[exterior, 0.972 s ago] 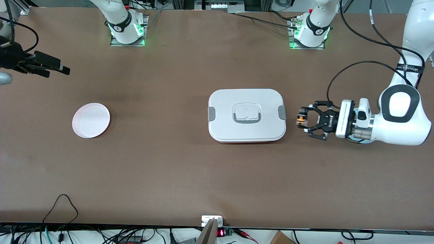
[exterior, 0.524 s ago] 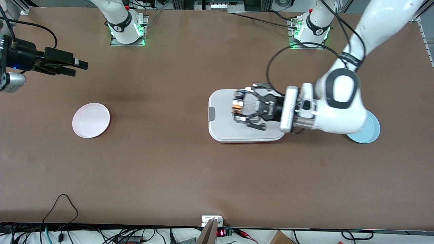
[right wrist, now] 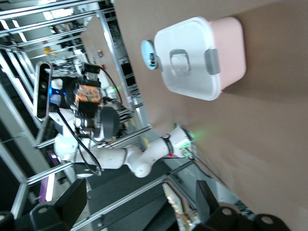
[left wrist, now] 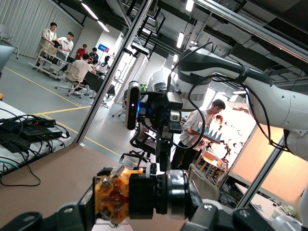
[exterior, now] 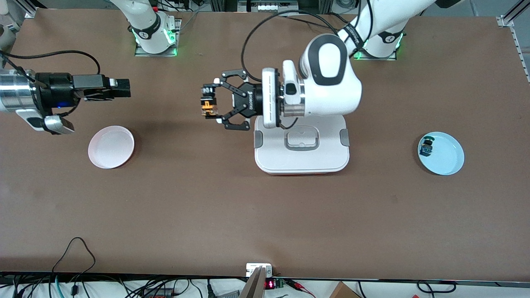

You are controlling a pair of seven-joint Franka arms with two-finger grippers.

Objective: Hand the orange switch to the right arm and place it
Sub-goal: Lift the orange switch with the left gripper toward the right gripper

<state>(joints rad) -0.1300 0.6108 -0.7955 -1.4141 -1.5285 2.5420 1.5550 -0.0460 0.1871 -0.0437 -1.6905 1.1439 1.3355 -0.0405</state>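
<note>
Your left hand (exterior: 207,106) is up over the bare worktop (exterior: 207,198) beside the lidded white box (exterior: 301,145), clamped on the orange switch (exterior: 204,109). Your right hand (exterior: 120,87) hangs over bare table beside the pink plate (exterior: 111,147); in the right wrist view its fingers (right wrist: 72,202) stand wide apart around nothing. A small dark part on the blue plate (exterior: 441,153) is too tiny to identify.

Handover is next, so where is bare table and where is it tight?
Bare: between the pink plate and lunchbox, under the left gripper holding the orange switch; also between lunchbox and blue plate. Tight: the left arm overhangs the lunchbox. The open right gripper waits over bare table beside the pink plate.
</note>
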